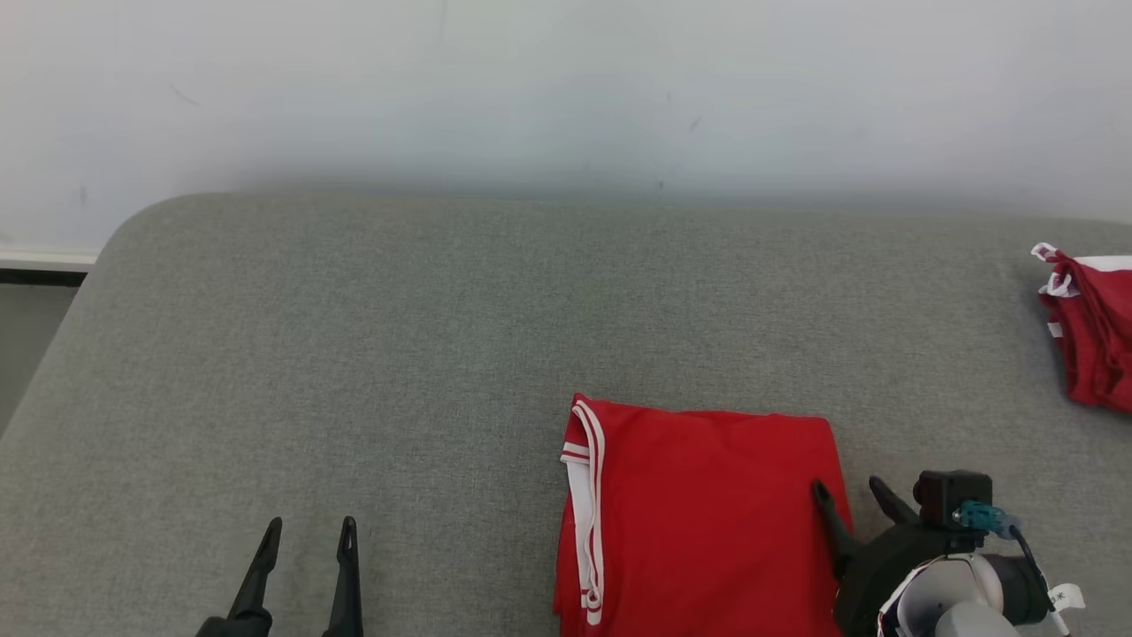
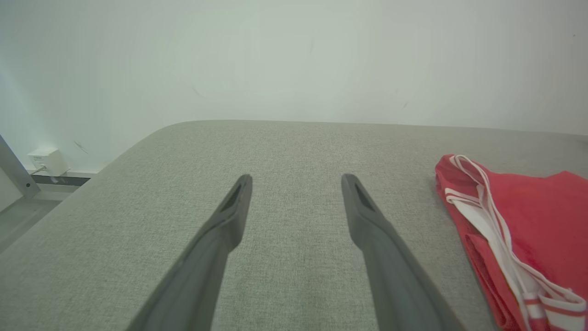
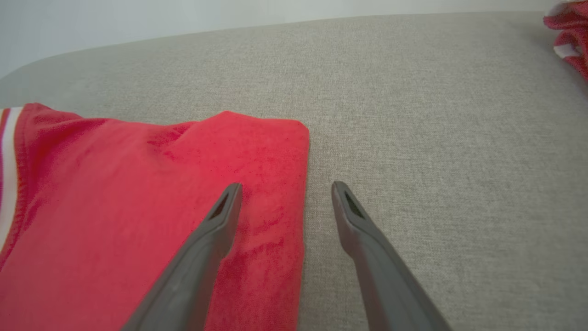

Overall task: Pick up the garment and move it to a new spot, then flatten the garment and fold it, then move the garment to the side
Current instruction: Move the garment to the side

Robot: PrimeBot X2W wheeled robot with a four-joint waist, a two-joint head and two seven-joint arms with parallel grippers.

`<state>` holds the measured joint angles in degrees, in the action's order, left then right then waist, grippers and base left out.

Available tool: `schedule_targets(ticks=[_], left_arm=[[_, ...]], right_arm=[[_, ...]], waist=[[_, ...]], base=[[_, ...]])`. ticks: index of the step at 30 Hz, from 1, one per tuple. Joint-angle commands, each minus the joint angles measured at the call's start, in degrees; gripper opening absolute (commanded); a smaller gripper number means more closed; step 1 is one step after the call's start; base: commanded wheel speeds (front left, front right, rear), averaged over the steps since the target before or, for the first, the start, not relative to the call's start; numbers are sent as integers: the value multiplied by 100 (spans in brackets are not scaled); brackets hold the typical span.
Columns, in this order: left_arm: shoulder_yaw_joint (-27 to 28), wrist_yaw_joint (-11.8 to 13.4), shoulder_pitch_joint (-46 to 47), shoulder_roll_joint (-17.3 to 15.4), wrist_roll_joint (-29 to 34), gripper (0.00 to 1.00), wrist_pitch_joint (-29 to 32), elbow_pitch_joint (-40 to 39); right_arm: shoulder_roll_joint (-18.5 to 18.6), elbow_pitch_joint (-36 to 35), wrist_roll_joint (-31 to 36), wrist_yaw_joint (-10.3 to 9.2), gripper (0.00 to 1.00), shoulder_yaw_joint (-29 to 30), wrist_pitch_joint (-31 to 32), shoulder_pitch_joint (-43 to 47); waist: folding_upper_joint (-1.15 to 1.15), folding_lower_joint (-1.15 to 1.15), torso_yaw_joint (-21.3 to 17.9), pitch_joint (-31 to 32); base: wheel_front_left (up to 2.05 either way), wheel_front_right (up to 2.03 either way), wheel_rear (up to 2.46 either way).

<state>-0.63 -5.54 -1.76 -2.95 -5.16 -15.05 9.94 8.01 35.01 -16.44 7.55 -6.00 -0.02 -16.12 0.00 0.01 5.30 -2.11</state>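
A folded red cloth garment with white striped trim lies flat on a grey upholstered surface, toward its near edge. The right gripper straddles the garment's right edge, fingers spread and empty. The left gripper hangs open over bare upholstery. A one-sided pinch would probably pull the fold apart.

Grey fabric-covered bench carries a folded red garment with white stripes near its front edge, and a crumpled red-and-white garment at far right.
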Motion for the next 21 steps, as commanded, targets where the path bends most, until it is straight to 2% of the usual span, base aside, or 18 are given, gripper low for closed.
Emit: schedule_targets(ticks=[1,9,10,11,14,21], left_arm=[[-10,26,94,4,-30,100,-17,9],[-6,61,146,7,-24,100,-17,4],[-14,64,165,7,-13,100,-17,10],[-15,67,185,6,-9,100,-17,6],[11,89,209,6,-13,100,-17,-17],[-144,144,430,6,-108,100,-17,-118]], right_arm=[[-14,286,18,-14,100,6,1,-102],[-132,1179,-51,-14,100,-244,24,-226],[-166,1276,-73,-14,31,-312,59,-229],[-201,1338,-132,-14,0,-338,59,-226],[-225,1413,-309,-15,0,-437,-41,-348],[168,1257,-515,-16,0,-697,-232,-1231]], waist=[[0,-1,88,-79],[0,-1,89,-160],[0,-1,86,-173],[0,-1,80,-179],[0,-1,36,-217],[0,-1,-130,-580]], base=[[0,0,0],[0,0,0],[0,0,0],[0,0,0],[0,0,0],[0,0,0]])
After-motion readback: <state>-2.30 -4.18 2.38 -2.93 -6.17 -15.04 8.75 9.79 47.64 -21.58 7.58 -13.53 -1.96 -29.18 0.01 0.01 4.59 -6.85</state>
